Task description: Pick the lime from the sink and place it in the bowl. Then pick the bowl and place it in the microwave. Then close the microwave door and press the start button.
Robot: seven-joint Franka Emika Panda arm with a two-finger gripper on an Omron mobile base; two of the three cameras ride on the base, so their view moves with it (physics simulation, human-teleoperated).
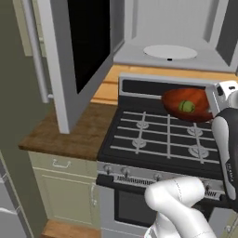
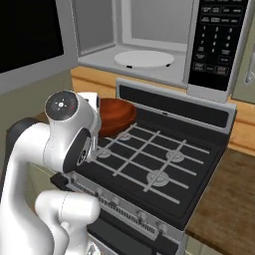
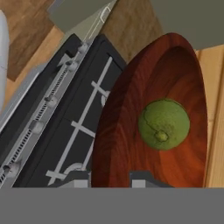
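Observation:
The reddish-brown bowl point(image 3: 131, 131) hangs tilted above the back of the stove, with the green lime point(image 3: 164, 124) lying inside it. My gripper point(image 3: 107, 180) is shut on the bowl's near rim, one fingertip on each side of the wall. From the left base view the bowl point(image 1: 188, 104) and lime point(image 1: 187, 106) float just below the open microwave point(image 1: 169, 32). Its white turntable point(image 1: 169, 51) is bare. The microwave door point(image 1: 79, 56) stands swung wide to the left. My arm partly hides the bowl point(image 2: 117, 114) in the right base view. The sink is out of view.
Under the bowl is a black stove point(image 1: 158, 135) with grey grates and a raised back panel point(image 2: 174, 107). Wooden counter point(image 1: 69, 130) lies to its left and wooden counter point(image 2: 224, 209) to its right. The black keypad panel point(image 2: 214, 40) is on the microwave's right.

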